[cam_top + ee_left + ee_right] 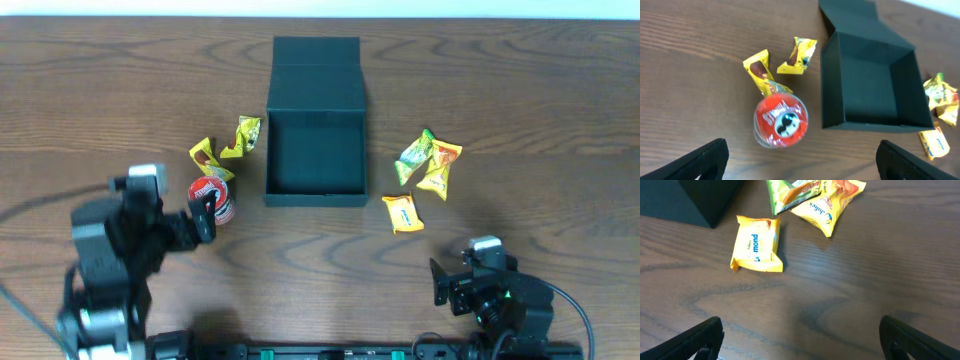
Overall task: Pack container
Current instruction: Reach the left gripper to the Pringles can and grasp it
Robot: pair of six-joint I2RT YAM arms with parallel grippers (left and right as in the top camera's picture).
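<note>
Wooden table (690,60), container (830,85) (lid cropped)

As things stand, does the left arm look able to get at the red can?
Probably yes: the left gripper hangs open facing the red can, nothing between them; a yellow packet merely lies against its far side.

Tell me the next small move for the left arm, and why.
I'd ease the left gripper forward and down around the red can. Its jaws stand wide open, the can stands upright just ahead of them, roughly in line with the gap, and the box beside it is open and empty.
</note>
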